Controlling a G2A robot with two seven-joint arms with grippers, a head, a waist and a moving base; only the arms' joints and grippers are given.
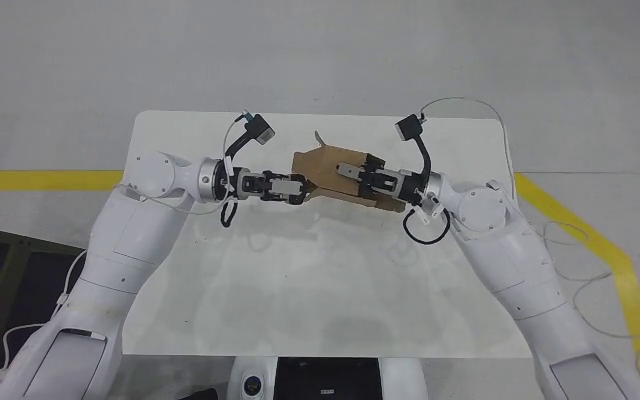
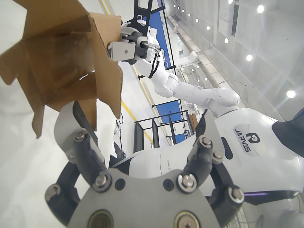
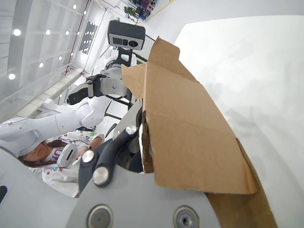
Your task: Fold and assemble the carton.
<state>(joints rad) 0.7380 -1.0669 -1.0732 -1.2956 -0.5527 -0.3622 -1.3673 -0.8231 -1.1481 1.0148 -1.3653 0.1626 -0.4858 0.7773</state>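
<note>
Gaping open over the counter [image 1: 300,300], the brown carton [image 1: 325,165] shows bare cardboard inside. The right hand [image 1: 352,173] pinches its wall. The left hand [image 1: 302,189], spread wide, sits at its other side.

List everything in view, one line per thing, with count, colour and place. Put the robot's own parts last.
carton: one, brown, flaps spread open, between the two grippers over the far half of the table
table: one, white, in front of the robot
floor line: two stretches, yellow, on the grey floor either side of the table
left gripper: one, white and black, open, at the carton's near edge with a flap between its fingers
right gripper: one, white and black, shut on the carton's opposite wall
</note>
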